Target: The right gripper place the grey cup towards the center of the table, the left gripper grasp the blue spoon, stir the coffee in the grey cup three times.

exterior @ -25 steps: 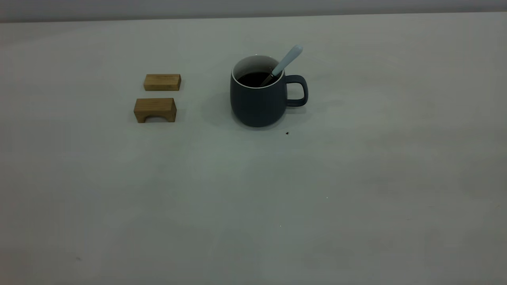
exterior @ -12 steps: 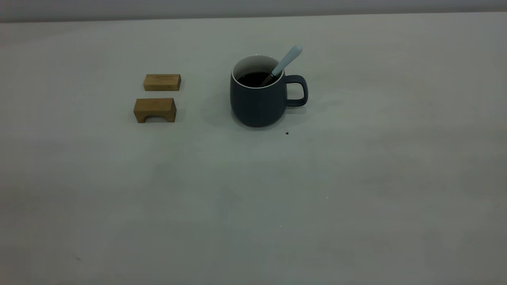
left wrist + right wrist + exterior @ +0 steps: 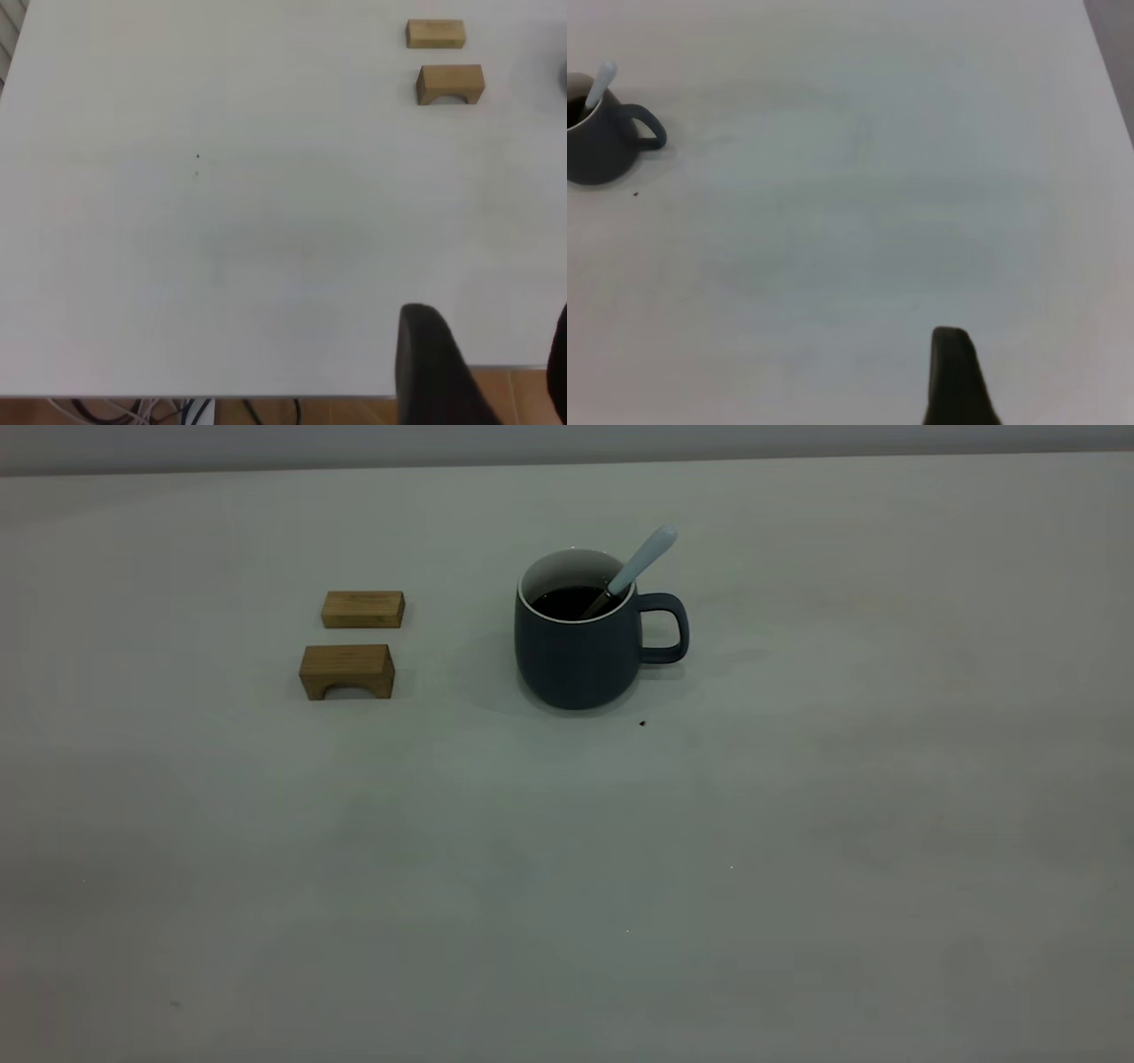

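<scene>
Only one dark finger (image 3: 438, 367) of the left gripper (image 3: 496, 372) is seen clearly, at the lower right of the left wrist view, with the edge of a second at the frame's right border; the two stand apart with bare table between them, so the jaws are judged parted and nothing is held. Of the right gripper (image 3: 957, 376) a single black finger is shown at the bottom of the right wrist view, and whether it is spread or closed cannot be told; nothing is seen in its hold. Neither gripper appears in the exterior view, so both are taken to be drawn back near the table's edge.

The grey cup (image 3: 578, 654) is stood upright slightly above the centre of the exterior frame, its handle turned to the right. The blue spoon (image 3: 640, 565) is left leaning in it, the pale handle propped on the rim and pointed to the upper right, the bowl sunk in the coffee (image 3: 567, 602). That lean is explained by the rim and the cup's inside bottom supporting it.

Two wooden blocks (image 3: 354, 642) are set to the left of the cup, well apart from it.

With the spoon resting in the cup and both grippers withdrawn, the task is judged finished or nearly so.
</scene>
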